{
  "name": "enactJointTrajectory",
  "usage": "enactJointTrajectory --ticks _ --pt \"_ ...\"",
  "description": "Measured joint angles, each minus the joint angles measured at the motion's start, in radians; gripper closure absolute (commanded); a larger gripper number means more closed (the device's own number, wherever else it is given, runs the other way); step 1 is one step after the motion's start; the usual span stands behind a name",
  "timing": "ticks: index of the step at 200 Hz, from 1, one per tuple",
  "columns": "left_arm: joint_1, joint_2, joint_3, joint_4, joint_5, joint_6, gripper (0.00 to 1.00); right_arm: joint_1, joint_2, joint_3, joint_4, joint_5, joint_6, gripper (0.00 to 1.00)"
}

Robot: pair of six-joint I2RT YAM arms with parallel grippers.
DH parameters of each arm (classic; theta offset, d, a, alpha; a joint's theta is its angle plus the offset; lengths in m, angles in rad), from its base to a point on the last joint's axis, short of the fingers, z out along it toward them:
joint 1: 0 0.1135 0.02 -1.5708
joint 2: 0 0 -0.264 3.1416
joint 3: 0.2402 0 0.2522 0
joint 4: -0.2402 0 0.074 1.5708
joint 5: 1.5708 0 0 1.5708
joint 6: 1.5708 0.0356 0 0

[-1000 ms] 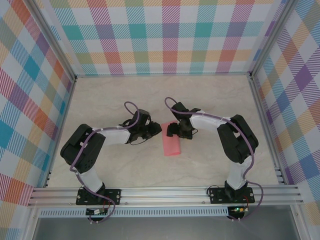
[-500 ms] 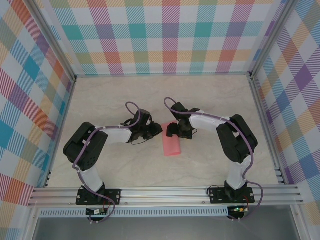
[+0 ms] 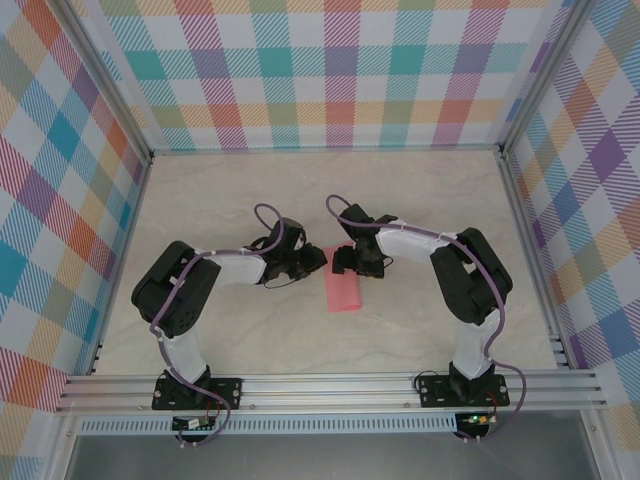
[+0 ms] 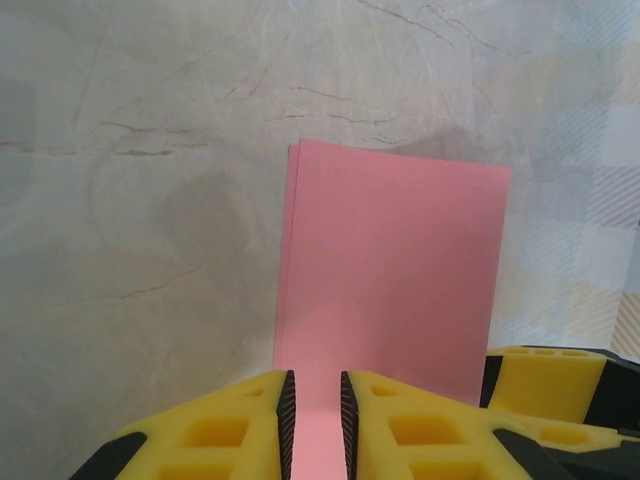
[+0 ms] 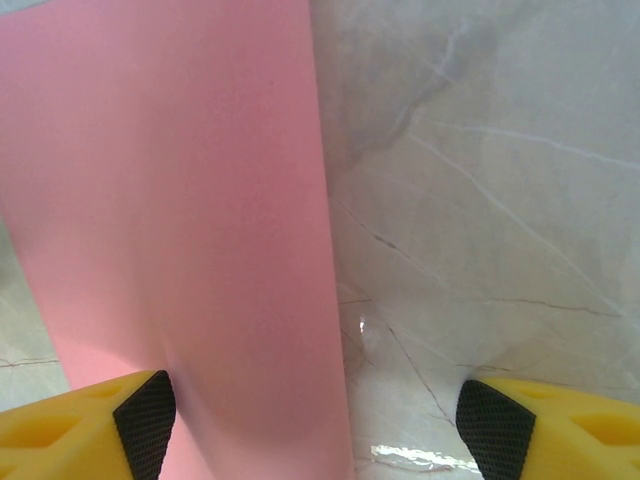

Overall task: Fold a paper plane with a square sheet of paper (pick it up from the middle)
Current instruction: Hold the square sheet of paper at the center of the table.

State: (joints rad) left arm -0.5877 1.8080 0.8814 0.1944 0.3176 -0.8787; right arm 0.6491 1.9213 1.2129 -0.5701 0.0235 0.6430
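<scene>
The square sheet of paper (image 3: 343, 286) lies flat on the marble table, folded into a narrow salmon-pink rectangle (image 4: 395, 270) with two layers showing along its left edge. My left gripper (image 3: 317, 258) sits low at the sheet's far-left corner. Its jaws (image 4: 315, 420) stand a narrow gap apart, with pink paper showing flat beneath that gap. My right gripper (image 3: 346, 262) hangs over the same far end from the right, open wide (image 5: 320, 415). The sheet (image 5: 190, 220) runs under its left pad and bare table lies under the rest of the gap.
Checked walls and aluminium rails (image 3: 330, 390) enclose the marble table (image 3: 220, 190). The right gripper's yellow finger (image 4: 545, 375) stands close beside the left gripper's.
The left arm has crept a little right toward the sheet, and its jaws have narrowed slightly. The right jaws have widened a touch. The paper has not moved.
</scene>
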Motion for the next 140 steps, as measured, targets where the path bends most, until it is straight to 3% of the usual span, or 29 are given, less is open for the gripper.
enactJointTrajectory --ticks 140 --pt "0.002 0.004 0.014 -0.006 -0.005 0.003 0.82 0.004 0.005 -0.001 -0.007 0.006 -0.051 0.2"
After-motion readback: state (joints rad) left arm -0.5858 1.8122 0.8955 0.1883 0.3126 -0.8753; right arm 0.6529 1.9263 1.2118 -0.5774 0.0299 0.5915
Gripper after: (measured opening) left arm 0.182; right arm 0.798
